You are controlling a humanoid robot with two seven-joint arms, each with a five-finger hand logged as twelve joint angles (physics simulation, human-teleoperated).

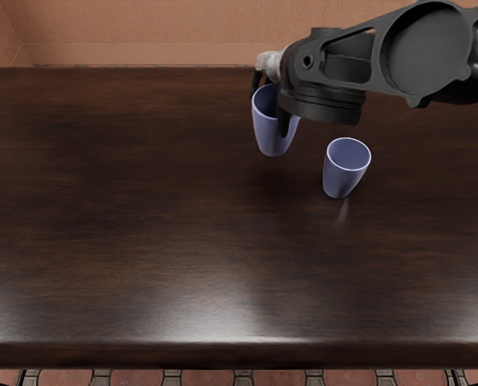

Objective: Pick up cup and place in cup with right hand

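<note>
Dark tabletop (pixel 158 233): robot hand (pixel 271 108) grips a cup (pixel 272 137) (lavender).

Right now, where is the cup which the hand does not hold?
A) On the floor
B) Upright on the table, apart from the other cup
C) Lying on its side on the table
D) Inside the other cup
B: the free cup stands on the table with its opening upward, and dark wood shows between it and the held cup in the right hand.
</note>
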